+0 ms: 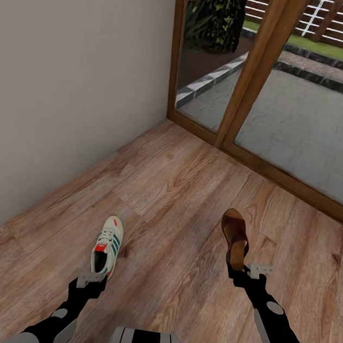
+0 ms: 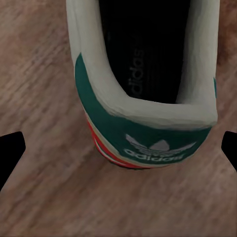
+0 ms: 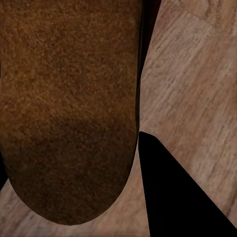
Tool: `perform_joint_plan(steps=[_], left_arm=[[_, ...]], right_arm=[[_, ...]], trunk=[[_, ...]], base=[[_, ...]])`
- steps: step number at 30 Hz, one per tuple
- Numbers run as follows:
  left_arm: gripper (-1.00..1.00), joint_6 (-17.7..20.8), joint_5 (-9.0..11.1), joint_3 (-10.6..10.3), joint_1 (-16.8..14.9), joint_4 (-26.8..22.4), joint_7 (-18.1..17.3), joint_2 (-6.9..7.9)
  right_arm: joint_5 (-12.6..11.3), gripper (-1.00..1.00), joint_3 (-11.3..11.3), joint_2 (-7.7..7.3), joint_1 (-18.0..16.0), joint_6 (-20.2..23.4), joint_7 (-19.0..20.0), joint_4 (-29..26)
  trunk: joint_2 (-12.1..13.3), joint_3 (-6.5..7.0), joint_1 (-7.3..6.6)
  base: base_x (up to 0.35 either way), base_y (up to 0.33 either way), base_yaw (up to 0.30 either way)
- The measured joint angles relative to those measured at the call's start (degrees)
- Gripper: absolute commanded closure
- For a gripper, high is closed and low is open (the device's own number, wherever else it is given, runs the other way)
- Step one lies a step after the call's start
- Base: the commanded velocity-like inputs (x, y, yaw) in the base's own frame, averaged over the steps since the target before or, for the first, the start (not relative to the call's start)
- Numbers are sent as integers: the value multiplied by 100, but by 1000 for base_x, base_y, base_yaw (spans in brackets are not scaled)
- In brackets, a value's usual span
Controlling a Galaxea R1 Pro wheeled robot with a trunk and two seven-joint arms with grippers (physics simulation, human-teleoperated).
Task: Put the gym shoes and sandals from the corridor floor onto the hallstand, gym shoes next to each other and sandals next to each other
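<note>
Left gripper (image 1: 92,281) sits at the gym shoe's (image 1: 107,245) heel, right gripper (image 1: 245,271) at the sandal's (image 1: 234,237) near end; whether either grips, I cannot tell; floor (image 1: 190,196) beneath both

I see one gym shoe (image 1: 107,245) lying on the corridor floor (image 1: 192,180) to my left, toe pointing away from me toward the wall (image 1: 69,85). One sandal (image 1: 235,236) lies to my right, well apart from the shoe and a little farther forward. My left gripper (image 1: 92,281) sits just behind the shoe's heel; my right gripper (image 1: 244,271) is at the sandal's near end. Beyond both, a glass door (image 1: 292,101) stands ahead, meeting the wall at the corner.
</note>
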Motion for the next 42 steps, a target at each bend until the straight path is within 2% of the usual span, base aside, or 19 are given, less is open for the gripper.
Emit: perform_joint_plan(steps=[36, 37, 42], left_arm=[[-100, -9, 13, 1, 1, -5, 0, 4], [100, -9, 11, 2, 2, -5, 0, 2], [100, -4, 17, -3, 1, -5, -3, 2]], right_arm=[[0, 100, -6, 0, 0, 6, -1, -8], [0, 100, -6, 0, 0, 6, -1, -8], [0, 100, -6, 0, 0, 6, -1, -9]], trunk=[[0, 0, 0], [0, 0, 0], [0, 0, 0]], base=[[27, 0, 0], [0, 0, 0], [0, 0, 0]])
